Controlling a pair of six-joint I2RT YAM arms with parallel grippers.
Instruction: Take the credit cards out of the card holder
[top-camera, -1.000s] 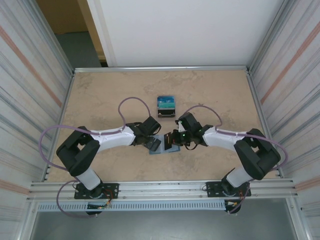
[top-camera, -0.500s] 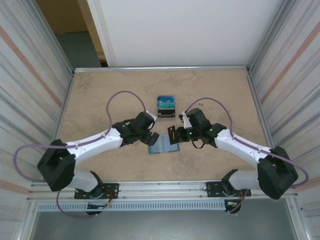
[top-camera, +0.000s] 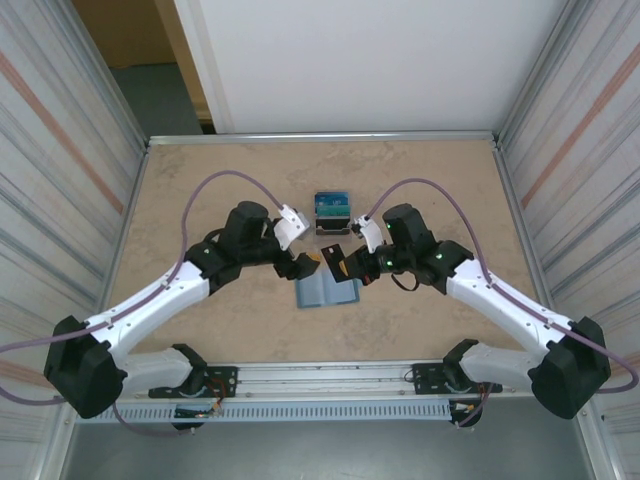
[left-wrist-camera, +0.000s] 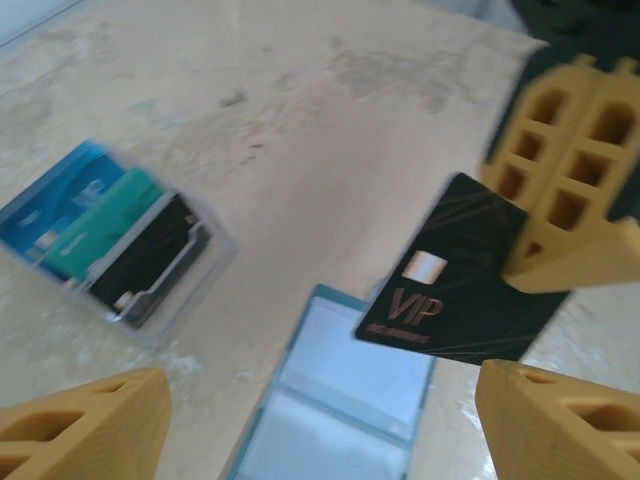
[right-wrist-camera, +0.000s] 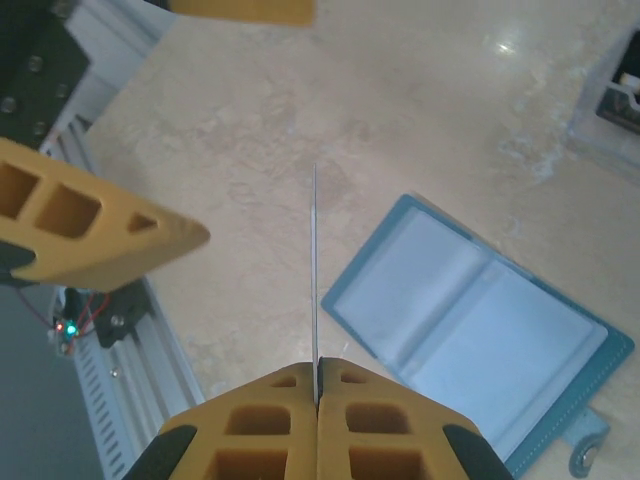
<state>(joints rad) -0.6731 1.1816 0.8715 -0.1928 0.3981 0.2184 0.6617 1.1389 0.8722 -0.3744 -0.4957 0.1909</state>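
The card holder (top-camera: 325, 293) lies open and flat on the table, its grey-blue pockets (left-wrist-camera: 345, 385) facing up; it also appears under my right wrist (right-wrist-camera: 470, 320). My right gripper (top-camera: 347, 266) is shut on a black credit card marked VIP (left-wrist-camera: 455, 275), held above the card holder and seen edge-on (right-wrist-camera: 315, 270) between the closed right gripper tips (right-wrist-camera: 318, 378). My left gripper (left-wrist-camera: 322, 400) is open and holds nothing. It hovers just left of the card, with one of its fingers (right-wrist-camera: 90, 235) beside the card's edge.
A small clear stand holds blue, teal and black cards (left-wrist-camera: 90, 215) behind the card holder. Metal rails (top-camera: 320, 137) border the tabletop, with corrugated walls on both sides. Bare table lies left and right of the arms.
Both arms have reached forward and risen off the card holder. The right gripper has carried the black card up and away from it. The left jaws have narrowed a little.
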